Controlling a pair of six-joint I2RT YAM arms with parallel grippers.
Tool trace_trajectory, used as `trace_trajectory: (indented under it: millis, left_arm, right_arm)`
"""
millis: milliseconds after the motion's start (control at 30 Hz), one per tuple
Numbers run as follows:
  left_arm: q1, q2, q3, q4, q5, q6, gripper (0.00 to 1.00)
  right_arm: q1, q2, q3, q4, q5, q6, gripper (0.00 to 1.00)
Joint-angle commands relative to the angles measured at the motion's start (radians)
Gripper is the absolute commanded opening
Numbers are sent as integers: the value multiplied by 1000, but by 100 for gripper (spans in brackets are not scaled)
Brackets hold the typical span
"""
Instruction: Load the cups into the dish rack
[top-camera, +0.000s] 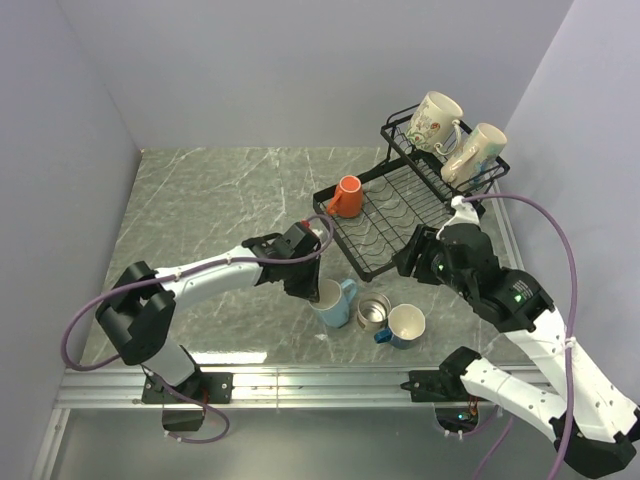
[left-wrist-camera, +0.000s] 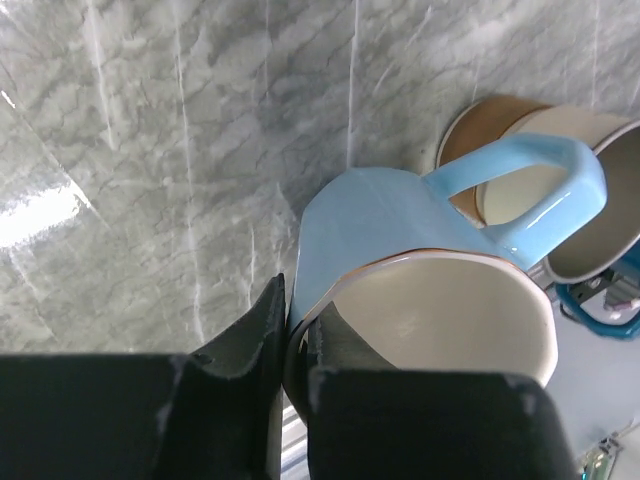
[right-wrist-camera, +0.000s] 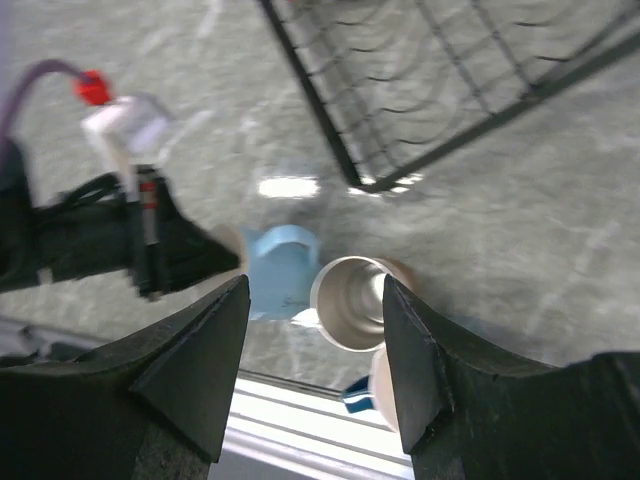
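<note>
The black dish rack (top-camera: 388, 232) holds two cream mugs (top-camera: 435, 120) up top. The orange mug (top-camera: 346, 196) sits at its left edge, maybe just inside. The left gripper (left-wrist-camera: 295, 335) pinches the light blue mug (left-wrist-camera: 370, 220) by its rim, near the rack. The right gripper (right-wrist-camera: 315, 290) hangs over the small steel cup (top-camera: 372, 312), fingers spread and empty.

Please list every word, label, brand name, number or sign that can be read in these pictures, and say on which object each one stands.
No text can be read in any view.
On the floral mug: only a flower pattern, no letters.
On the white tag in the right wrist view: too blurred to read, if anything is written there.
On the light blue mug: plain, no mark visible.
</note>
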Motion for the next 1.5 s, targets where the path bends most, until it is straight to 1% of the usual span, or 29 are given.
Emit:
trace_trajectory:
  millis: [0,67,167,200,233,300,333,433,500,567,700,833,900,933,967,1000,1033,1067,1100,1133,1200,1233,1267,1300,1333,1367,1400,1433,1467]
  left_arm:
    - [13,-75,56,-36,53,41,0]
    - [58,-132,56,-56,76,47,1]
    - [145,-195,44,-59,190,56,1]
    - [168,-232,39,-50,243,61,0]
    - [209,-250,38,-39,361,62,0]
    - [234,-301,31,25,478,49,1]
    - [245,-316,27,53,601,38,0]
    - [247,-364,-8,228,786,-59,1]
    - [247,-390,-31,344,837,-151,0]
    - [247,-404,-58,413,882,-233,0]
    - [247,-422,-110,614,922,-384,1]
    - [248,-434,-169,869,917,-563,0]
    - [248,-418,-214,1075,900,-703,0]
    - [248,-410,-229,1154,890,-758,1]
    - [248,-386,-242,1319,880,-863,1]
    - [248,-373,-263,1392,871,-913,1]
    - [247,-361,-271,1453,848,-995,1]
    - [247,-334,-275,1560,842,-1028,1]
    - [245,-321,-278,1591,836,-1053,1]
    - [245,-310,-277,1614,831,-1082,0]
    - [242,-289,-262,1590,837,-1076,1]
    - [239,-287,-253,1557,847,-1039,0]
    - [240,-289,-243,1514,851,-1007,1]
    - [239,-295,-219,1380,854,-969,5]
    - [240,-299,-205,1306,854,-873,9]
    - [242,-313,-190,1196,842,-811,29]
    - [247,-318,-149,1074,822,-744,39]
    - [251,-322,-130,836,802,-675,47]
    - [257,-327,-116,749,764,-568,57]
  right_arm:
    - [1,-42,-11,137,-126,-43,63]
    - [0,-53,-26,220,-213,-52,64]
    - [0,-38,-31,312,-320,-69,64]
    - [0,-32,-34,333,-395,-75,64]
    - [0,-26,-34,350,-420,-84,64]
    - [1,-3,-31,398,-477,-92,64]
    - [1,5,-26,413,-526,-101,64]
    - [1,39,-14,473,-601,-107,65]
    - [0,68,-3,528,-635,-104,65]
    - [0,100,1,576,-673,-92,64]
    - [1,142,29,624,-709,-80,63]
    - [0,145,21,682,-740,-35,61]
    - [1,134,0,711,-746,-18,60]
    - [1,119,-11,725,-744,8,58]
    - [0,108,-38,761,-746,22,55]
    - [1,100,-52,778,-740,35,50]
    - [0,82,-65,809,-734,64,38]
    - [0,74,-77,823,-727,80,33]
    - [0,68,-94,832,-715,91,28]
    - [-2,59,-100,850,-712,110,16]
    - [0,53,-106,858,-703,123,5]
    - [0,48,-105,858,-695,126,0]
    - [1,47,-99,851,-686,124,0]
    - [0,47,-79,837,-677,120,0]
    - [0,50,-66,803,-661,114,0]
    - [1,54,-25,771,-646,102,0]
    - [1,62,3,730,-626,88,0]
    - [1,77,30,692,-609,59,0]
    - [0,85,56,618,-573,43,0]
